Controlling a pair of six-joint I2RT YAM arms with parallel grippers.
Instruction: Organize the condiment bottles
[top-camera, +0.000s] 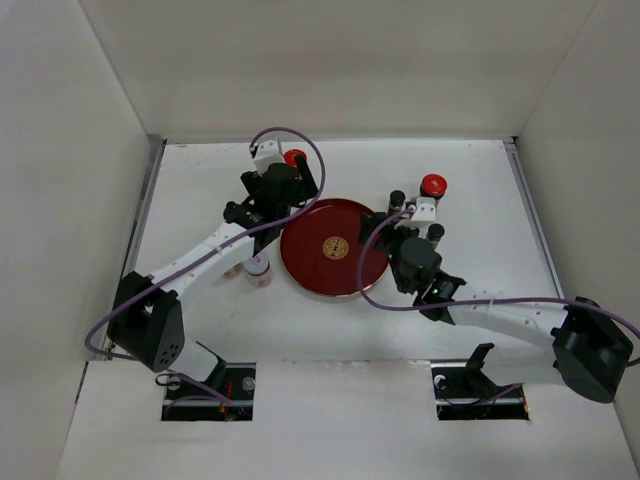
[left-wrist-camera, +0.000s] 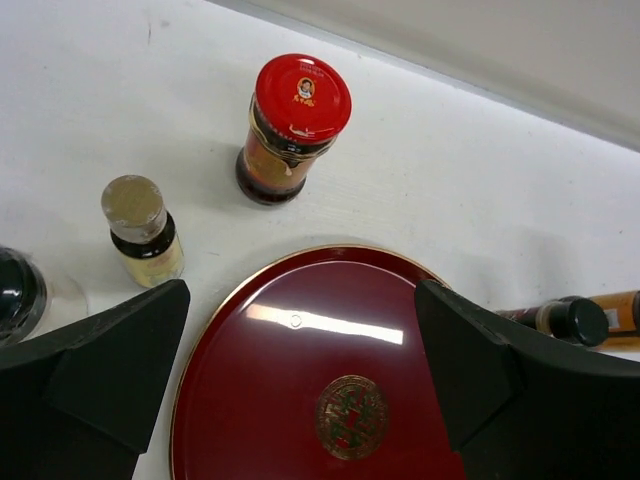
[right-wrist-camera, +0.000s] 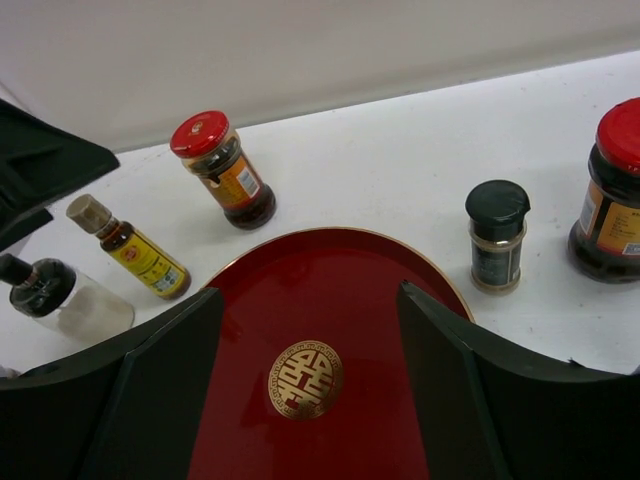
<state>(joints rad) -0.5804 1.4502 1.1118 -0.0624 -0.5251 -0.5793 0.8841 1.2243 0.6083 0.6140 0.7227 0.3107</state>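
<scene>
The round red tray (top-camera: 312, 262) lies mid-table with nothing on it. My left gripper (top-camera: 298, 192) is open and empty above its far-left edge; the tray (left-wrist-camera: 300, 300) shows between its jaws (left-wrist-camera: 300, 370). My right gripper (top-camera: 388, 232) is open and empty at the tray's right edge (right-wrist-camera: 310, 370). A red-capped jar (top-camera: 295, 158) (left-wrist-camera: 295, 125) (right-wrist-camera: 220, 168) stands behind the tray. A yellowish bottle (left-wrist-camera: 143, 230) (right-wrist-camera: 130, 248) and a clear black-capped bottle (right-wrist-camera: 60, 295) stand to its left. A second red-capped jar (top-camera: 433, 185) (right-wrist-camera: 610, 195) and a black-capped spice jar (right-wrist-camera: 497, 235) stand to its right.
A white-lidded jar (top-camera: 257, 268) stands left of the tray, next to my left arm. Another black-capped bottle (top-camera: 436, 232) stands by my right wrist. White walls enclose the table on three sides.
</scene>
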